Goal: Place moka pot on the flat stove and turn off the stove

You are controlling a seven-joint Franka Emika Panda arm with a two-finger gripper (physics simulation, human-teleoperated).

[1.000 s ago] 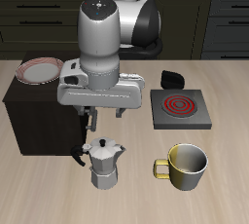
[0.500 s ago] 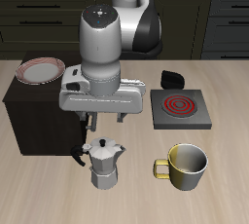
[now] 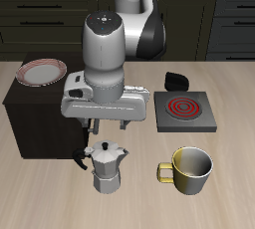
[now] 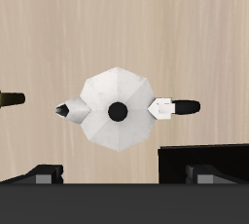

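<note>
End effector (image 3: pixel 107 126) spread above one moka pot (image 3: pixel 106 165); one mug (image 3: pixel 189 168), one glowing stove (image 3: pixel 184 112).

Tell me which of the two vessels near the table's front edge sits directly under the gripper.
The small silver faceted moka pot with the black lid knob: it sits directly below the gripper. The wider yellow-olive mug stands off to the side, nearer the flat stove.
</note>
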